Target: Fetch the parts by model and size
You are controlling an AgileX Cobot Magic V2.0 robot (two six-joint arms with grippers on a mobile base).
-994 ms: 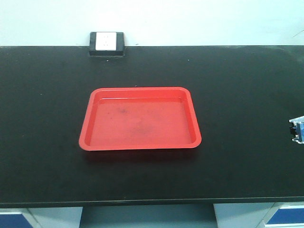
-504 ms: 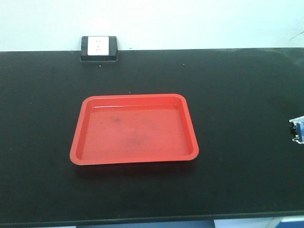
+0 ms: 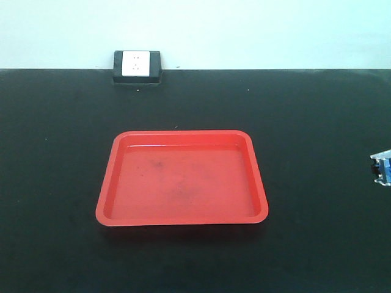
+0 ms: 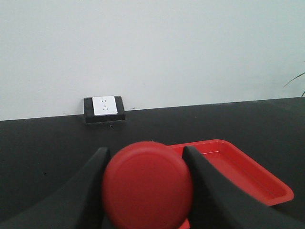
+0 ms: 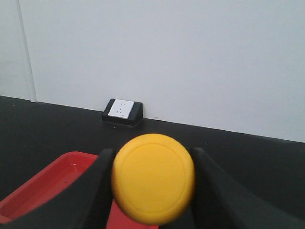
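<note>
A red-capped push button point(image 4: 147, 186) fills the left wrist view, and my left gripper point(image 4: 145, 152) is shut on it, with a black finger on each side of the cap. My right gripper point(image 5: 152, 152) is likewise shut on a yellow-capped push button point(image 5: 153, 179). The caps hide both bases. A red tray point(image 3: 183, 133) lies with nothing in it in the middle of the black bench. It sits ahead and to the right of the left gripper, with its rim point(image 4: 267, 174) in view, and ahead-left of the right gripper, where the tray point(image 5: 43, 183) also shows.
A white wall socket in a black box point(image 3: 137, 66) sits at the bench's back edge against the pale wall. A small blue-and-white piece point(image 3: 382, 168) pokes in at the right edge of the front view; I cannot tell what it is.
The front view has shifted. The tray now sits lower and larger in frame, and the bench's front edge and the cabinets below have dropped out of view. The blue-and-white piece stays at the right edge.
</note>
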